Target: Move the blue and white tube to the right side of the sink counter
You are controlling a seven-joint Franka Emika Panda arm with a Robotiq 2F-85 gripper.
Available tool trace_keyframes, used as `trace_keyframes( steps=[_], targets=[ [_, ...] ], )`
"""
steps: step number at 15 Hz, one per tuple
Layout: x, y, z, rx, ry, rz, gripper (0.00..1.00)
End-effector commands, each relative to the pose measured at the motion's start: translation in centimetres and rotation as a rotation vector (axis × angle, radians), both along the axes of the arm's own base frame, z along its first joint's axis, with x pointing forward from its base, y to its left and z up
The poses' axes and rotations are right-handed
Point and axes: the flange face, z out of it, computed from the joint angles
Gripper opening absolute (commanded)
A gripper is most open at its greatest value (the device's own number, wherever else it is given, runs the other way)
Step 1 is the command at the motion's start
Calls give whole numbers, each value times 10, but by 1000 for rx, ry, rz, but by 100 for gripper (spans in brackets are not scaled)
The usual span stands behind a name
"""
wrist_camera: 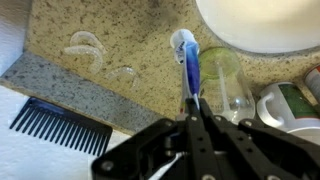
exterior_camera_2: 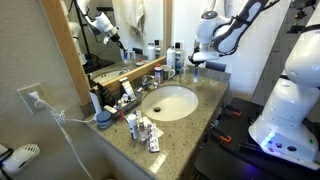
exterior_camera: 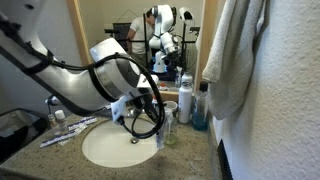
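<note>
The gripper (wrist_camera: 195, 103), jaws pinched shut on the blue and white tube (wrist_camera: 188, 65), holds it over the sink counter (wrist_camera: 100, 70) near the white basin (wrist_camera: 260, 25); placing and releasing apparently remain.

Arm (exterior_camera_2: 240, 22) bends at the elbow, wrist turned downward. Claw (wrist_camera: 195, 108) points down at a tilt, seen also in an exterior view (exterior_camera_2: 196, 68). Fingers (wrist_camera: 205, 125) are drawn together, pinching one end of the blue and white tube (wrist_camera: 188, 65).

Both exterior views share the sink counter (exterior_camera: 35, 160) (exterior_camera_2: 207, 88) — wrist view close above.
</note>
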Motion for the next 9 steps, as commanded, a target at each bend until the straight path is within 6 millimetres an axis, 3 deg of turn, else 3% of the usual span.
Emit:
trace_keyframes(
  steps=[1,9],
  targets=[
    [20,-8,-18,-18,60,52,1],
    [19,-30,-36,-26,87,42,1]
  ],
)
